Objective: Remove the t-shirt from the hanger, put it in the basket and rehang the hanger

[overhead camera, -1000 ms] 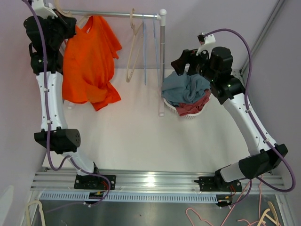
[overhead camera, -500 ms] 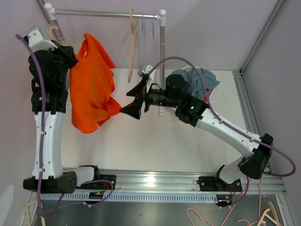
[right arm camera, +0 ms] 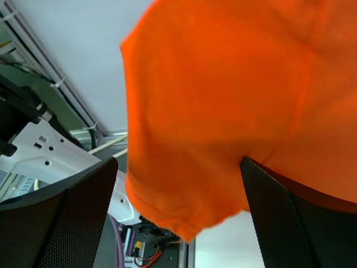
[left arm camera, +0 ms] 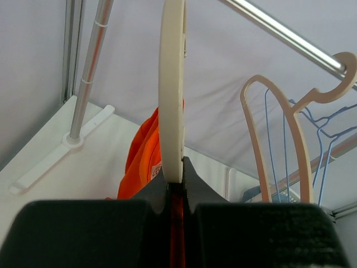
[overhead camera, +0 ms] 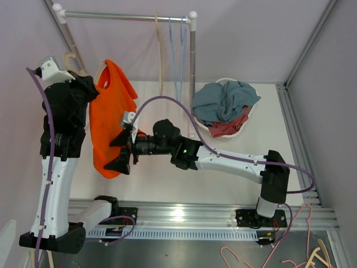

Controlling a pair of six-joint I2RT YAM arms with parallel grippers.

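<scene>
An orange t-shirt [overhead camera: 111, 117] hangs on a cream hanger [overhead camera: 72, 60], which is off the rail and held up at the left. My left gripper [overhead camera: 83, 75] is shut on the hanger's hook. In the left wrist view the cream hook [left arm camera: 172, 100] rises out of the closed left gripper [left arm camera: 174, 173], with orange cloth [left arm camera: 142, 162] behind it. My right gripper [overhead camera: 120, 151] stands open at the shirt's lower edge. In the right wrist view the t-shirt's hem [right arm camera: 223, 100] droops between the wide-apart fingers [right arm camera: 72, 218] of the right gripper [right arm camera: 178, 212], which do not press on it.
A metal rail [overhead camera: 128, 17] on a post [overhead camera: 192, 67] carries an empty cream hanger [overhead camera: 160, 56] and blue wire hangers [overhead camera: 175, 50]. A white basket [overhead camera: 241, 129] at the right of the post holds blue and red clothes. Purple walls close in on both sides.
The right arm swung left from the basket to the shirt's hem, its jaws opening wider. The left arm took the hanger and shirt off the rail, moving nearer and lower.
</scene>
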